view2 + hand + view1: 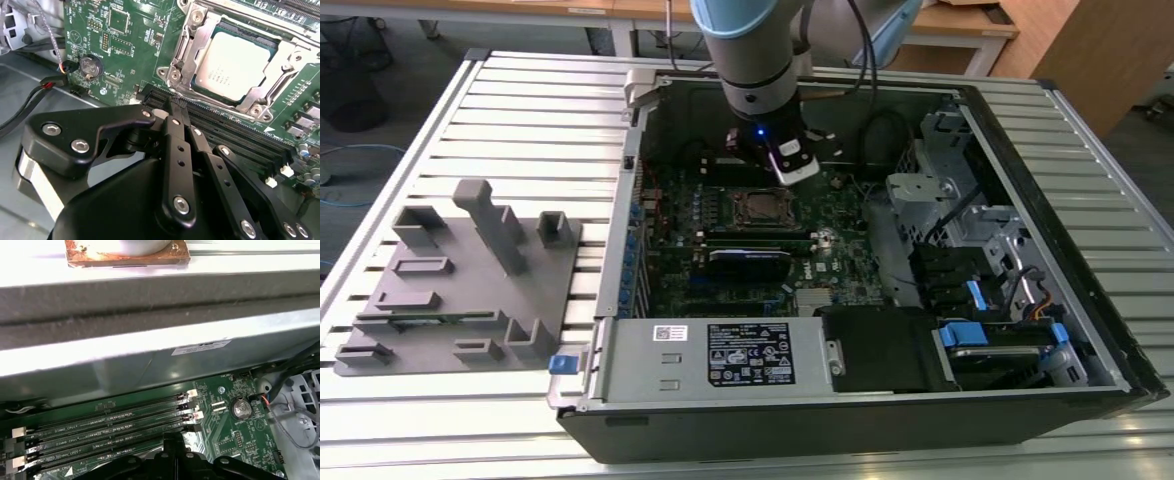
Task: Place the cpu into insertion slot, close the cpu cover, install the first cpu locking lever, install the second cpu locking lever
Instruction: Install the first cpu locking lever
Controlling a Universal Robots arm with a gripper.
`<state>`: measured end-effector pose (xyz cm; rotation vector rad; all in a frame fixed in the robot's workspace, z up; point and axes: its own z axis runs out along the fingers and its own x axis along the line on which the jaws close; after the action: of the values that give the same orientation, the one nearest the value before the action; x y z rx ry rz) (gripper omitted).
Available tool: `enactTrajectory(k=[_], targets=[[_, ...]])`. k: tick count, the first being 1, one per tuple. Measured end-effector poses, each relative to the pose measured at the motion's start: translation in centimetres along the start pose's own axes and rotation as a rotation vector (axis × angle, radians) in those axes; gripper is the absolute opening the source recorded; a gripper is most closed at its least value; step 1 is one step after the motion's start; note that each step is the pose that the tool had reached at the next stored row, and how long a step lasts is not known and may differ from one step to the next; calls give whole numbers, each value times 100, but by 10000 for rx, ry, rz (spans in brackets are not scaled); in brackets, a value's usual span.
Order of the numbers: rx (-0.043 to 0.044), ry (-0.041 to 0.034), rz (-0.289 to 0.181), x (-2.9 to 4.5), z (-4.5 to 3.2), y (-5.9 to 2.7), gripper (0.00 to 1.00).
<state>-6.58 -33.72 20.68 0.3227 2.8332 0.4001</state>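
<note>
1. The cpu (235, 67) sits seated in the insertion slot (270, 45), silver top facing up, just beyond the gripper (176, 102) tips.
2. The cpu cover (200, 45) lies down around the chip, its metal frame bordering the chip's edges.
3. The black fingers (177, 145) are pressed together, tips meeting with no gap, and they hold nothing.
4. The tips hang over the black memory slots (225, 127) beside the socket's near corner; whether they touch the board cannot be told.
5. In the exterior view the arm (754, 60) reaches down into the open computer case (854, 400), above the motherboard (720, 250).
6. A coin cell battery (241, 408) sits on the board past the slot ends.
</note>
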Motion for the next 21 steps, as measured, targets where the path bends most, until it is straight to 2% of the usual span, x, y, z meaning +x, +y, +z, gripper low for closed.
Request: enactTrajectory(k=[5,10,11,12,13,14,18,20,21], targets=[[0,0,0,-13,-55,18,10],[-2,0,0,-14,-59,19,10],[1,7,1,-14,-59,19,10],[13,50,10,-16,-59,19,10],[43,149,38,-17,-58,20,10],[79,290,74,-20,-56,20,10],[252,943,241,-30,-45,20,10],[320,1183,302,-36,-41,20,10],[343,1253,319,-38,-39,21,10]])
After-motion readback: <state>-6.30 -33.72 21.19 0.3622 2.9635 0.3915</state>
